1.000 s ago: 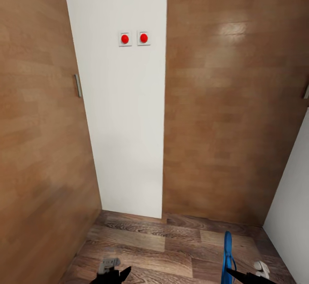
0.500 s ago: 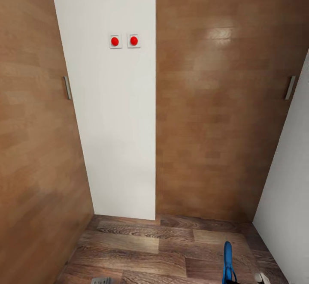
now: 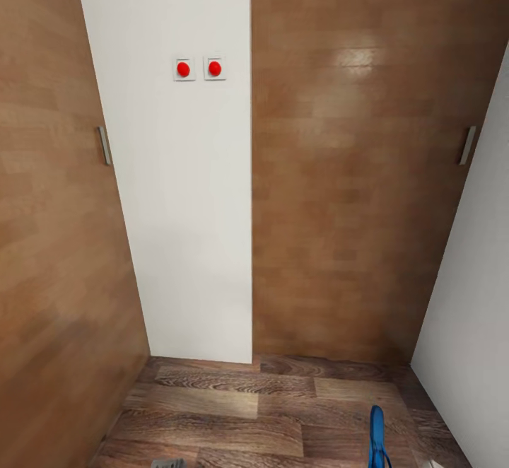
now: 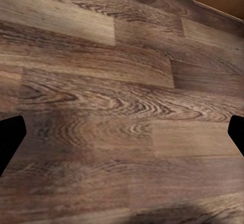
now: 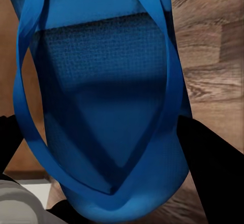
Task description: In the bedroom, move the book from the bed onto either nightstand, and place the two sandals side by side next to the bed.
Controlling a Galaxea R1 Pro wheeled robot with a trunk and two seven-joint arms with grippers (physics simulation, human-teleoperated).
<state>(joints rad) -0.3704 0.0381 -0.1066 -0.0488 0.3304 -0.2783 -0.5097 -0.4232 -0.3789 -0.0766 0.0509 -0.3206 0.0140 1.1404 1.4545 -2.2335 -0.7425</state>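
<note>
One bright blue sandal (image 3: 377, 438) stands on edge at the lower right of the head view, above the wood floor. In the right wrist view the sandal (image 5: 109, 82) with its blue straps fills the space between the black fingers, and my right gripper (image 5: 112, 163) is shut on it. My left gripper (image 4: 122, 132) is open over bare floor planks, its two dark fingertips (image 4: 9, 140) far apart with nothing between them. A grey part of the left arm (image 3: 167, 463) peeks in at the head view's lower edge.
Straight ahead is a white wall panel (image 3: 191, 227) with two red switches (image 3: 199, 68). Brown wooden doors stand at left (image 3: 49, 242) and ahead right (image 3: 353, 192), each with a metal handle (image 3: 104, 145). A white wall (image 3: 470, 326) closes the right side.
The whole head picture has shifted left and the arms have sunk below its lower edge, so the camera has moved. The sandal stays in the right gripper.
</note>
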